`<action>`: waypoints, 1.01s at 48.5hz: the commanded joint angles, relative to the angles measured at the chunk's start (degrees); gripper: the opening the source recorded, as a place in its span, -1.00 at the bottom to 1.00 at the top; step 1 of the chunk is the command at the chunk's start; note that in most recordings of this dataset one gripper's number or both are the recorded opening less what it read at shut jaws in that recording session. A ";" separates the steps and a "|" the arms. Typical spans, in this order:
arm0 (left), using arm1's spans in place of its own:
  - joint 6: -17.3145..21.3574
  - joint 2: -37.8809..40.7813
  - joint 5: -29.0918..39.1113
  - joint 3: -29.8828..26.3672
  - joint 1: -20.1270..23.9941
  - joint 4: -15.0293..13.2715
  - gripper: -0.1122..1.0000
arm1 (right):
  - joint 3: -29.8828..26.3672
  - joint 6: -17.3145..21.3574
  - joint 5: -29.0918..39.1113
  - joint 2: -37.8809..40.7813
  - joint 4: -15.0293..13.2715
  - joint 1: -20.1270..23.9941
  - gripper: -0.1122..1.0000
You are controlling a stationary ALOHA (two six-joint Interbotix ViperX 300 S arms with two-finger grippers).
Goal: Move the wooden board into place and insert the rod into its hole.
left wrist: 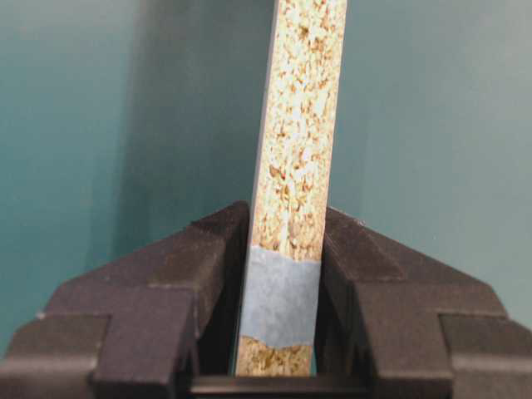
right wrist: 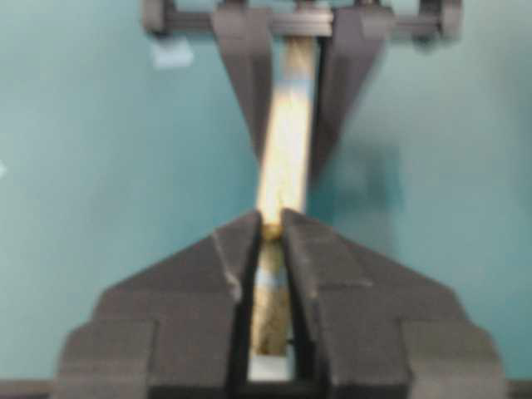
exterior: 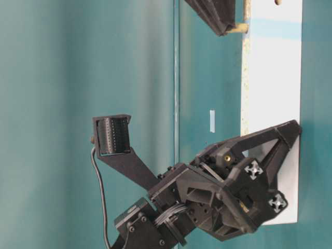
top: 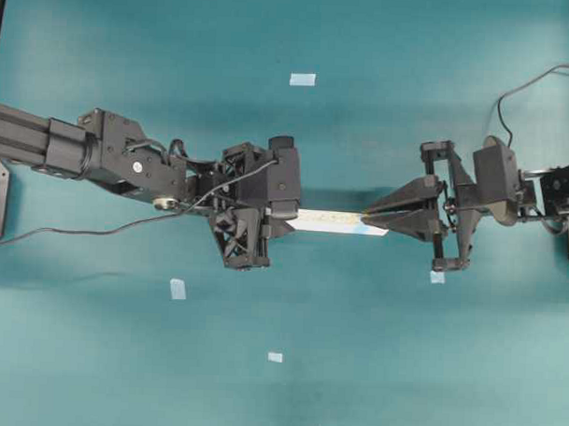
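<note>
The wooden board stands on its long edge between the two arms, its pale face showing in the table-level view. My left gripper is shut on one end, jaws pressed to both faces beside a blue tape band. My right gripper is shut on the small tan rod, whose tip touches the board's rough edge at another tape band. Whether the rod sits inside anything I cannot tell. A small round hole shows on the pale face at the frame's top edge.
Pale-blue tape squares lie on the teal table: one at the back, one front left, one at the front, one under the right arm. Black cables trail from both arms.
</note>
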 commanded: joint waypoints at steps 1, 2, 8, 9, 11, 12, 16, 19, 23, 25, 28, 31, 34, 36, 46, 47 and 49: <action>-0.53 -0.35 0.09 -0.35 0.26 -0.18 -0.37 | 0.00 -0.09 0.88 -0.44 0.18 0.09 -0.59; -0.53 -0.35 0.09 -0.35 0.26 -0.18 -0.37 | 0.00 -0.09 1.14 -0.44 0.09 0.18 -0.59; -0.53 -0.26 0.09 -0.53 0.26 -0.18 -0.37 | -0.09 -0.09 4.04 -0.44 0.18 0.62 -0.59; -0.53 -0.26 0.09 -0.53 0.26 -0.18 -0.37 | -0.09 -0.09 4.39 -0.44 0.09 0.70 -0.59; -0.53 -0.35 0.00 -0.53 0.26 -0.18 -0.37 | -0.18 -0.09 4.92 -0.44 0.09 0.88 -0.59; -0.53 -0.26 0.09 -0.53 0.26 -0.18 -0.37 | -0.26 -0.09 5.19 -0.44 0.09 0.88 -0.59; -0.53 -0.26 0.09 -0.53 0.26 -0.18 -0.37 | -0.62 -0.09 5.63 -0.44 0.18 0.97 -0.59; -0.53 -0.26 0.09 -0.62 0.26 -0.18 -0.37 | -0.88 0.00 5.80 -0.44 0.09 0.97 -0.59; -0.53 -0.26 0.09 -0.53 0.26 -0.18 -0.37 | -1.14 0.00 6.06 -0.44 0.09 0.97 -0.59; -0.53 -0.26 0.09 -0.53 0.26 -0.18 -0.37 | -1.23 0.09 6.24 -0.44 0.09 0.97 -0.59; -0.53 -0.35 0.09 -0.62 0.26 -0.18 -0.37 | -1.23 0.35 6.94 -0.44 0.09 0.97 -0.59; -0.53 -0.35 0.09 -0.62 0.26 -0.18 -0.37 | -1.32 0.70 8.35 -0.53 0.18 0.97 -0.59; -0.53 -0.26 0.00 -0.70 0.35 -0.18 -0.37 | -1.41 0.88 10.37 -0.97 0.09 1.05 -0.59; -0.53 -0.35 0.09 -0.70 0.26 -0.18 -0.37 | -1.49 0.97 12.04 -1.49 0.09 1.14 -0.59; -0.53 -0.35 0.00 -0.79 0.26 -0.18 -0.37 | -2.99 1.14 21.27 -4.39 0.00 1.49 -0.59; -0.53 -0.26 0.09 -0.79 0.26 -0.18 -0.37 | -3.08 1.14 21.71 -4.66 -0.18 1.49 -0.59; -0.53 -0.35 0.09 -0.79 0.26 -0.18 -0.37 | -3.25 1.14 22.41 -5.01 -0.18 1.76 -0.59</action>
